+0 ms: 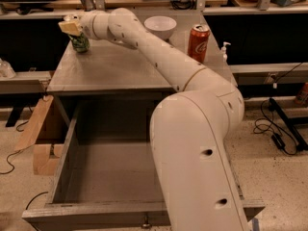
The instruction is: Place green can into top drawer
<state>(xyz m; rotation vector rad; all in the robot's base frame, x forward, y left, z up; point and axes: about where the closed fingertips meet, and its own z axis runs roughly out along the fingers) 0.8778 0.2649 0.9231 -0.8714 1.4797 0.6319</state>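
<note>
The single camera looks from high up, close behind the arm [192, 143], facing forward and down. The open drawer [62, 153] lies nearest below, the table top [110, 66] beyond it. The gripper [72, 29] shows farthest off, at the back left corner on the green can [80, 43].
</note>
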